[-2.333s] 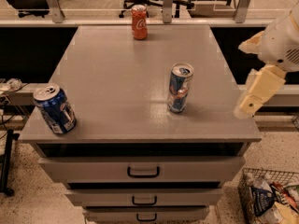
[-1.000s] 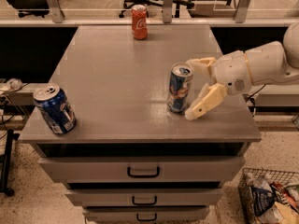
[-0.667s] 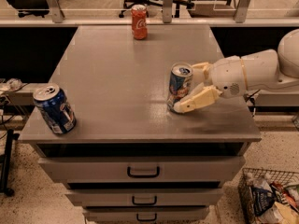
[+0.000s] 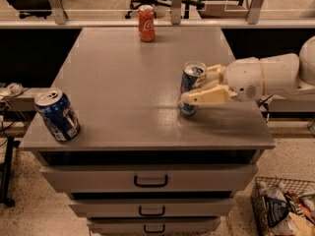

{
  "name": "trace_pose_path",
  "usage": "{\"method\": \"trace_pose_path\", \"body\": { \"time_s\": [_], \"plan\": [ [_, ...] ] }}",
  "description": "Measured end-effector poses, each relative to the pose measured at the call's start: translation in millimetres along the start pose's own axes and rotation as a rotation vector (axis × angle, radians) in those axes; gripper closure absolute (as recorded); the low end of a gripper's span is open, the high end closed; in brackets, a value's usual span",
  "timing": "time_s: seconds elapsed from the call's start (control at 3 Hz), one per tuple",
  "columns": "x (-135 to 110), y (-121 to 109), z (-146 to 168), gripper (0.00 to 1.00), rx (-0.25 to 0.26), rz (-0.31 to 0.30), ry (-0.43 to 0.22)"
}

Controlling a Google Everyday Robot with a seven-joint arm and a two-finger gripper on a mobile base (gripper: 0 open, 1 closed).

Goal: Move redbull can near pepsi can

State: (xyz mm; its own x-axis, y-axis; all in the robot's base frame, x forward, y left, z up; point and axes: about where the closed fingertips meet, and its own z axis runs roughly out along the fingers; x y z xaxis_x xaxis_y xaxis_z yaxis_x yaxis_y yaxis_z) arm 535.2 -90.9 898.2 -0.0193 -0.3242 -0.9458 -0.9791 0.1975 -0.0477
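- Two cans stand well apart on the counter (image 4: 123,68): redbull can (image 4: 192,77) right of centre, pepsi can (image 4: 56,114) at the front-left corner.
- Claw (image 4: 196,86) reaches around the redbull can; I cannot tell whether it grips.

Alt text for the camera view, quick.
The gripper, extended from the right, is at the redbull can, upright right of centre on the grey cabinet top. The pepsi can stands at the front left corner, far from it; a red Coca-Cola can stands at the far edge.
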Motion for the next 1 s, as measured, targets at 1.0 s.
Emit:
{"method": "trace_pose_path", "body": {
  "time_s": [1.0],
  "plan": [
    [-25.9,-4.9,-18.8,1.00,0.031,-0.029,-0.069]
  ]
}}
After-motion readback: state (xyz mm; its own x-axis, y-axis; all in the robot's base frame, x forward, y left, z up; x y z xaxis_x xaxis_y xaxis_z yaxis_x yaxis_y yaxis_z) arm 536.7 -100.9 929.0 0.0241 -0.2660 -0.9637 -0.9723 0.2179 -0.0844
